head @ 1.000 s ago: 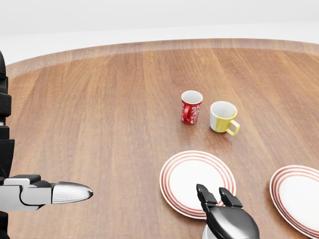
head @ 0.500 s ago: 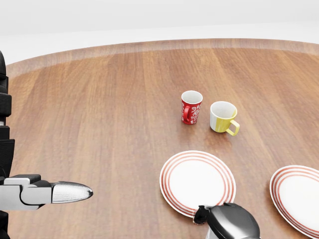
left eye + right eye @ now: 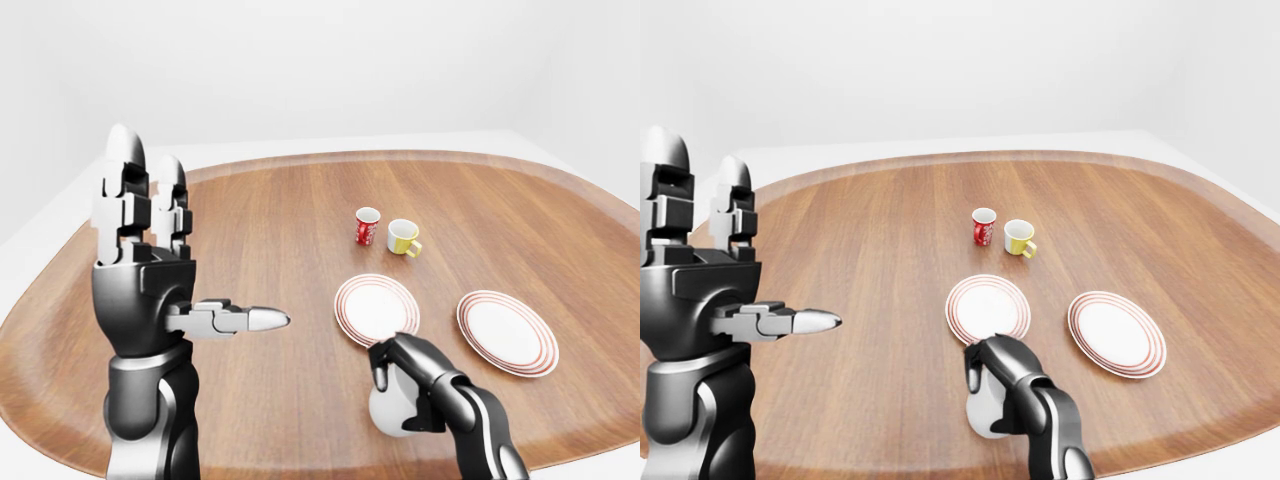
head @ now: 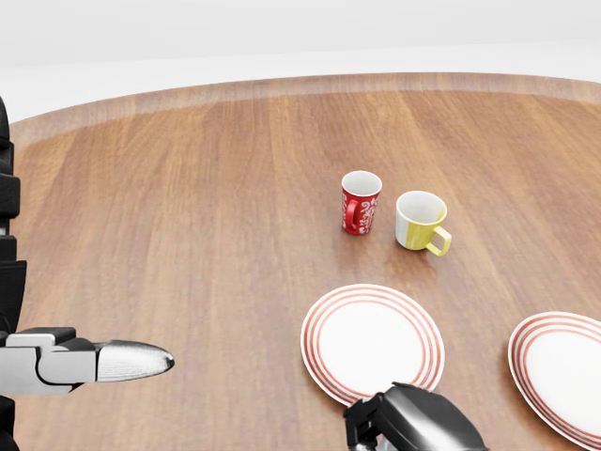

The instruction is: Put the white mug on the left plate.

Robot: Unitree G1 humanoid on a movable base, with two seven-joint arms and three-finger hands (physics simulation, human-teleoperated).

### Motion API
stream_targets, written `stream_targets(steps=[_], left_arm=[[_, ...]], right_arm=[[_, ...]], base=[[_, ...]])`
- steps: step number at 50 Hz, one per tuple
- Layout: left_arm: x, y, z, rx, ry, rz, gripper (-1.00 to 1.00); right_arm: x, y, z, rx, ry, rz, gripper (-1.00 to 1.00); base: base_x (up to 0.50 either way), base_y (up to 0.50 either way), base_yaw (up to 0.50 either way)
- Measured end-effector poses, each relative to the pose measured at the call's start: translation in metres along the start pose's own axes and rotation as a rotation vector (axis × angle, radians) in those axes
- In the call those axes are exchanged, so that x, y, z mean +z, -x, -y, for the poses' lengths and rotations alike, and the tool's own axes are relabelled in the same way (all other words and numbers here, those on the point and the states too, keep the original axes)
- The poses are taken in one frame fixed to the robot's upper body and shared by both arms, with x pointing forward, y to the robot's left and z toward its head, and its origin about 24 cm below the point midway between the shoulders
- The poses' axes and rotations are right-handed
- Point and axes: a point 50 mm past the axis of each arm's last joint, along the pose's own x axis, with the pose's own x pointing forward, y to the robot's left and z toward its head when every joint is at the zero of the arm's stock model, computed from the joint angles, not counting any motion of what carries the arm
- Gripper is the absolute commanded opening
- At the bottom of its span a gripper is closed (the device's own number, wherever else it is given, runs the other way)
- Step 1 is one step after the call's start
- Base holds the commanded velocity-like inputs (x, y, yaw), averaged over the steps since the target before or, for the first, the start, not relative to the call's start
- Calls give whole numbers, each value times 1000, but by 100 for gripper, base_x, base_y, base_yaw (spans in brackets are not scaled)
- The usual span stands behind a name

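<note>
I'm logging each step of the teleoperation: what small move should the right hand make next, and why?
Probably lift the white mug slightly off the table. The right hand looks closed round it, just below the left plate, which is bare; the left hand is raised, open and well clear.

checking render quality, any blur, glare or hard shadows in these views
Head view: sharp, even light, only faint soft shadows beside the red mug and yellow mug. Left-eye view: wide-angle bowing of the table rim, glossy highlights on the left hand; no blur.
</note>
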Motion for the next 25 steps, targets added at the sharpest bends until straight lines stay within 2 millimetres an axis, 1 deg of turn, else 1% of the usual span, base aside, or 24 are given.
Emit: stream_targets(steps=[4, 10, 25], left_arm=[[0, 0, 0, 0, 0, -1, 100], [-1, 0, 0, -1, -1, -4, 100], [-1, 1, 0, -1, -3, -7, 100]], right_arm=[[8, 8, 7, 3, -11, 48, -100], [18, 20, 20, -68, -10, 97, -100], [32, 42, 47, -228, 29, 145, -100]], base=[[0, 0, 0], [0, 0, 0], [0, 0, 0]])
